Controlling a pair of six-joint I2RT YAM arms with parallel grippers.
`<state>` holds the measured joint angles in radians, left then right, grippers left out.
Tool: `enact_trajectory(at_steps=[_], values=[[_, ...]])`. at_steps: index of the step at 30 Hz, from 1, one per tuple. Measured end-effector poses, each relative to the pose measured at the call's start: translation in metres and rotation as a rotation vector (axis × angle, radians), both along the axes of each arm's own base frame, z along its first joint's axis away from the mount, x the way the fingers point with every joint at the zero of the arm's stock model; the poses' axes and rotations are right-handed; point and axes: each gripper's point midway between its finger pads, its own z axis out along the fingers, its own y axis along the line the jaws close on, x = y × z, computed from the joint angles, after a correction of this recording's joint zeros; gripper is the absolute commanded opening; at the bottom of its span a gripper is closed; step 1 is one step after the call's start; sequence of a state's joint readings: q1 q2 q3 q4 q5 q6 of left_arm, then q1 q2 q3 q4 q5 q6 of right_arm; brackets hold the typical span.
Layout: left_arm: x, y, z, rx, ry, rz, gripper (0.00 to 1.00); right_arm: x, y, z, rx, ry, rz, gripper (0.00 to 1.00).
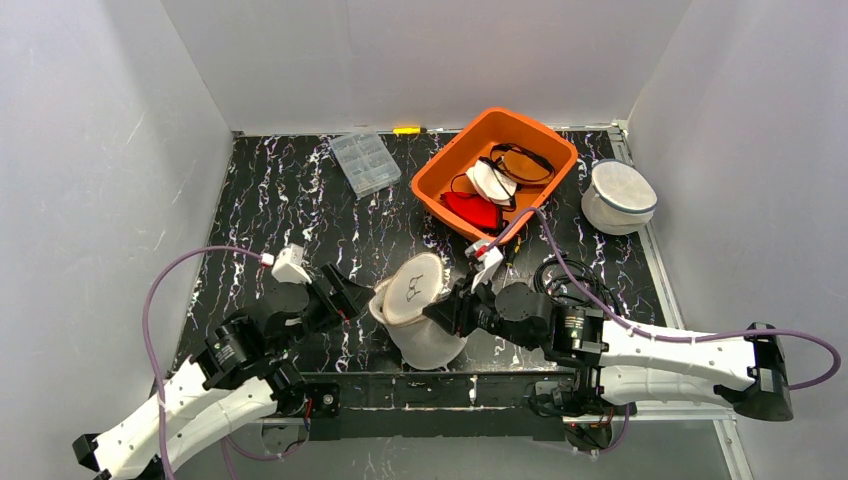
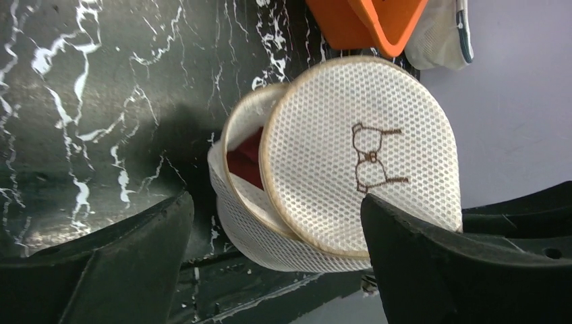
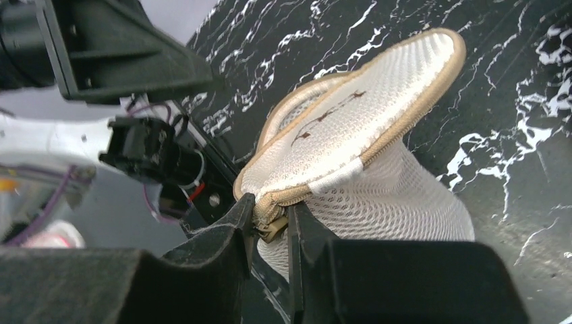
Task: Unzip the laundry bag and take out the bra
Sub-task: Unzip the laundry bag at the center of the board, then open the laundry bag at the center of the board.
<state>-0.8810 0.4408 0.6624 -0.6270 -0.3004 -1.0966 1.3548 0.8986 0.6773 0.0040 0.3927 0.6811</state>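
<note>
Right end effector point(image 3: 270, 217) pinching zipper pull point(image 3: 272, 230), laundry bag point(image 3: 378, 196) ajar, bra point(image 2: 244, 162) red

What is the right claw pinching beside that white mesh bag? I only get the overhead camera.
Observer: Its wrist camera shows the right gripper shut on the brass-coloured zipper pull at the rim of the laundry bag.
Operator: Is it open yet?
Observer: Partly. The left wrist camera shows the lid lifted on one side, with red fabric in the gap.
</note>
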Motion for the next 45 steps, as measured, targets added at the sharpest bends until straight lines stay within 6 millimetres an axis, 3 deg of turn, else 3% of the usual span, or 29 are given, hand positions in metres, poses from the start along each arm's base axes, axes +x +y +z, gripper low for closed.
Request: enact_trajectory(at_steps=[4, 8, 15, 22, 27, 32, 38, 42, 43, 45], values=[[0.000, 0.008, 0.000, 0.061, -0.037, -0.013, 0.97, -0.008, 0.000, 0.000, -0.076, -0.079, 0.116, 0.01], [0.001, 0.001, -0.007, 0.094, -0.038, -0.062, 0.98, -0.016, 0.003, -0.005, -0.127, -0.124, 0.220, 0.01], [-0.001, -0.017, -0.049, 0.156, 0.066, -0.143, 0.97, -0.030, 0.003, -0.013, -0.156, -0.150, 0.340, 0.01], [0.007, -0.014, -0.064, 0.200, 0.119, -0.119, 0.82, -0.038, -0.011, -0.023, -0.151, -0.139, 0.366, 0.01], [0.007, -0.012, -0.063, 0.195, 0.114, -0.116, 0.79, -0.040, -0.018, -0.025, -0.150, -0.135, 0.364, 0.01], [0.002, -0.009, -0.061, 0.167, 0.089, -0.121, 0.59, -0.041, -0.020, -0.028, -0.147, -0.130, 0.362, 0.01], [-0.004, -0.008, -0.076, 0.202, 0.139, -0.142, 0.39, -0.042, -0.022, -0.032, -0.152, -0.117, 0.360, 0.01], [-0.007, -0.010, -0.086, 0.222, 0.172, -0.166, 0.10, -0.042, -0.022, -0.032, -0.150, -0.114, 0.360, 0.01], [-0.008, -0.011, -0.087, 0.225, 0.176, -0.172, 0.01, -0.042, -0.022, -0.032, -0.150, -0.114, 0.360, 0.16], [-0.008, -0.013, -0.089, 0.233, 0.181, -0.187, 0.00, -0.042, -0.022, -0.032, -0.150, -0.111, 0.359, 0.49]])
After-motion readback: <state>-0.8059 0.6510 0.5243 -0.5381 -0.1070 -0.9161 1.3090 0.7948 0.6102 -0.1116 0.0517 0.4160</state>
